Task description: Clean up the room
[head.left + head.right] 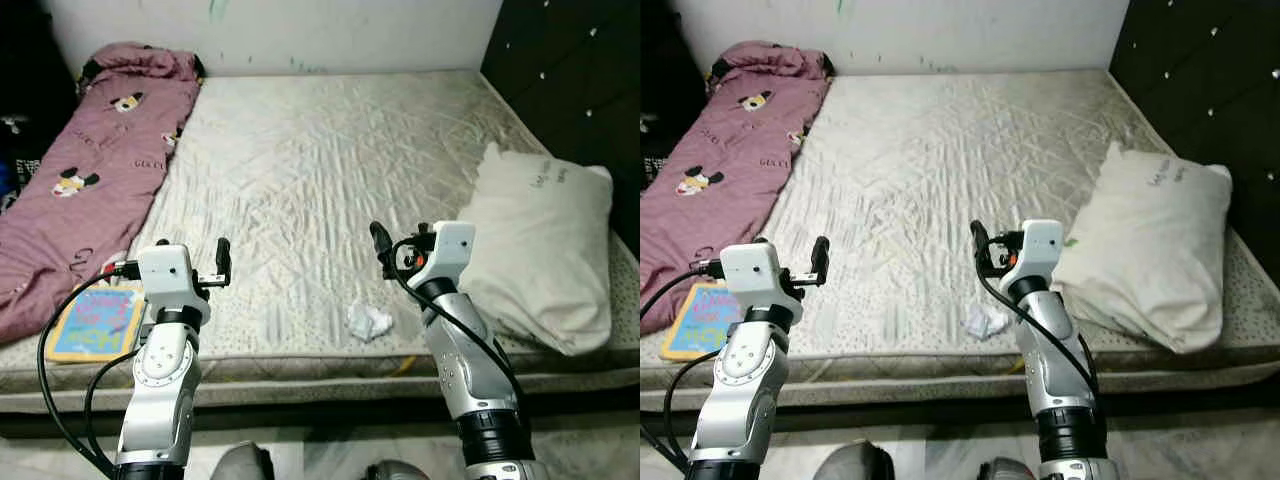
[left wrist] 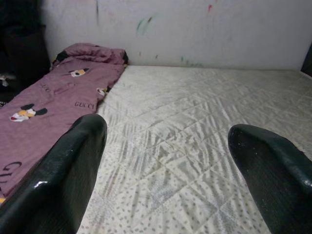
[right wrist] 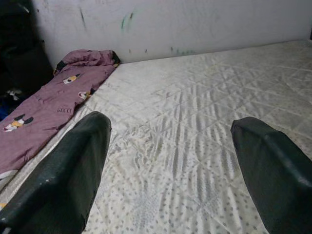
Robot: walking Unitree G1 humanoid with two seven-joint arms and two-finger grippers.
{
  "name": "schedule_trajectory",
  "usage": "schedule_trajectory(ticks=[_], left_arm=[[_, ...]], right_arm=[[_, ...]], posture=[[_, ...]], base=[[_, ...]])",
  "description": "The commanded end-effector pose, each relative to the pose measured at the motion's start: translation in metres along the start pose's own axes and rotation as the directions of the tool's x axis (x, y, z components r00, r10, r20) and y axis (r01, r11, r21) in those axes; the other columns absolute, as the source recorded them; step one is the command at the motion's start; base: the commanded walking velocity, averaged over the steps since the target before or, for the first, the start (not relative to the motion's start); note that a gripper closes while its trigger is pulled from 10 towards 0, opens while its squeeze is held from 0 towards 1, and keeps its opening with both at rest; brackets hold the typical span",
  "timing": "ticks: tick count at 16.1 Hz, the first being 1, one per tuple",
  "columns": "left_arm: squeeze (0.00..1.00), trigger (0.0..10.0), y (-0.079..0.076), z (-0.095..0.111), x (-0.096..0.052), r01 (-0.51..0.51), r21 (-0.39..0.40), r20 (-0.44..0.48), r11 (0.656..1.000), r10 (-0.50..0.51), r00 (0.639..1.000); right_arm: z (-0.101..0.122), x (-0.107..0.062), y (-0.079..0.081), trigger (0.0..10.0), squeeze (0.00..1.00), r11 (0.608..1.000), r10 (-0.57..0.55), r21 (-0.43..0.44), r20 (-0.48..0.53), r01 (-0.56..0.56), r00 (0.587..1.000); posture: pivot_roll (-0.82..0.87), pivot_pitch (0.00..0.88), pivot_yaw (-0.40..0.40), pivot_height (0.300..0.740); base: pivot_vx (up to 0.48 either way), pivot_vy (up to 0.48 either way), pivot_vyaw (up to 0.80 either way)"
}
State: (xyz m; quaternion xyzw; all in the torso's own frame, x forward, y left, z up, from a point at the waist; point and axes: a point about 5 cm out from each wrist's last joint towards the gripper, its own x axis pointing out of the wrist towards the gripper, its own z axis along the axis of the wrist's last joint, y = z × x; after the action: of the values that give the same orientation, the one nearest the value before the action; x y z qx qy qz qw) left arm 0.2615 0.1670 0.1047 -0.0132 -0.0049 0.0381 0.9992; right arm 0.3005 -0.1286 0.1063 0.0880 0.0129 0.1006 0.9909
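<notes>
Clearly nearer the right arm: a crumpled white paper wad (image 1: pixel 368 320) on the mattress (image 1: pixel 300 180) close to its front edge.

Seen from the head cameras, the wad lies at about seven o'clock from the right gripper (image 1: pixel 385 250), below and slightly toward the robot's left of its fingers, which point away over the bed. It has no clear long axis, being a loose lump. The left gripper (image 1: pixel 222 262) hangs well apart at nine o'clock from the wad. Both grippers are spread wide and hold nothing. My judgement: the right arm must tip down and draw back. A pillow (image 1: pixel 540 250) lies at two o'clock, a pink blanket (image 1: pixel 90 170) at ten.
</notes>
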Motion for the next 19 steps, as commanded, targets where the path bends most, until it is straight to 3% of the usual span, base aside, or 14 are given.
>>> schedule_trajectory(ticks=[1,7,9,11,19], left_arm=[[0.0,10.0,0.003,0.001,0.001,-0.019,-0.003,0.005,1.0,0.019,1.0],[0.0,10.0,0.01,0.002,0.001,-0.088,-0.001,0.015,0.996,0.088,0.996],[0.0,10.0,0.014,0.001,0.001,-0.153,0.015,0.002,0.988,0.153,0.988],[0.0,10.0,0.018,0.0,0.001,-0.171,-0.032,-0.007,0.985,0.17,0.985],[0.0,10.0,0.017,0.0,-0.001,-0.15,-0.068,-0.01,0.986,0.15,0.989]], right_arm=[[0.002,0.0,-0.002,10.0,0.0,1.0,-0.013,0.006,0.0,0.013,1.0],[0.002,0.001,-0.001,10.0,0.0,1.0,-0.002,-0.004,-0.004,0.002,1.0],[0.002,0.001,0.0,10.0,0.0,1.0,0.006,-0.008,-0.007,-0.006,1.0],[0.002,0.001,0.0,10.0,0.0,1.0,0.015,-0.012,-0.013,-0.015,1.0],[0.003,0.002,0.006,10.0,0.0,0.997,0.066,-0.047,-0.017,-0.067,0.998]], posture=[[-0.04,0.023,0.0,0.653],[-0.04,0.03,-0.012,0.638],[-0.04,0.031,-0.014,0.638],[-0.04,0.038,-0.019,0.638],[-0.04,0.05,-0.031,0.638]], base=[[0.0,0.0,0.0],[0.0,0.0,0.0],[0.0,0.0,0.0],[0.0,0.0,0.0],[0.0,0.0,0.15]])
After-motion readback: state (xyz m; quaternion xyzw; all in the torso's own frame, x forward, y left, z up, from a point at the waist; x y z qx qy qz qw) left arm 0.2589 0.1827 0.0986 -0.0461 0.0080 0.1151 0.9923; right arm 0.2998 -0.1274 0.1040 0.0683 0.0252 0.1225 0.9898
